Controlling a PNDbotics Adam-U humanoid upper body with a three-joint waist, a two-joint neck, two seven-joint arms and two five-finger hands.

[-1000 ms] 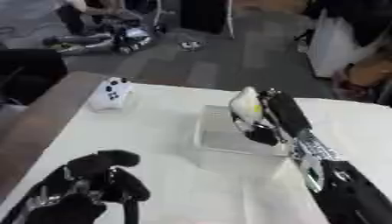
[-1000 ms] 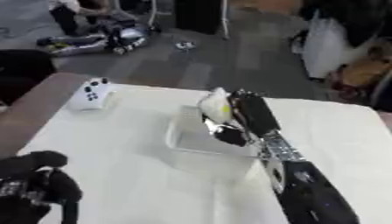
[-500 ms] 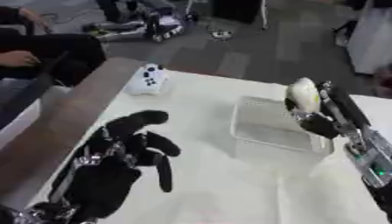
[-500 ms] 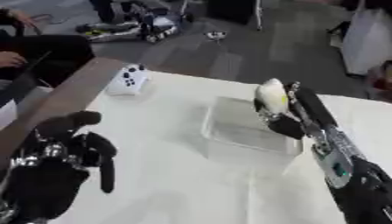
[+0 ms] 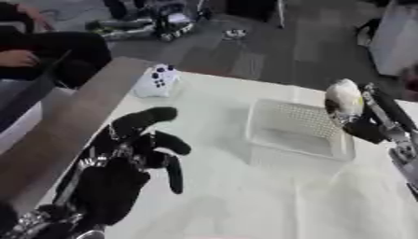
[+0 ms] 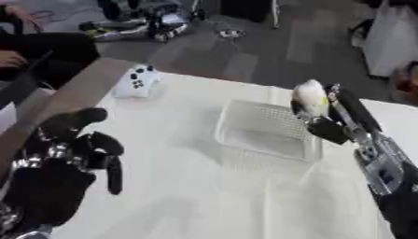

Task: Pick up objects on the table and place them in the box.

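Both views are evenly lit by soft, diffuse room light, with no hard highlights. The white table (image 5: 245, 200) reads bright and slightly washed out, with little surface detail. The whole scene is soft and smeared, consistent with motion blur. Edges of the left hand (image 5: 135, 154) and right hand (image 6: 335, 121) are fuzzy. A faint grey shadow lies on the table beside the box (image 5: 298, 128). The floor beyond the table is dimmer and out of focus

From head height we look down and forward across the counter (image 5: 220, 186); our two eye views share it, the right shifted slightly sideways.
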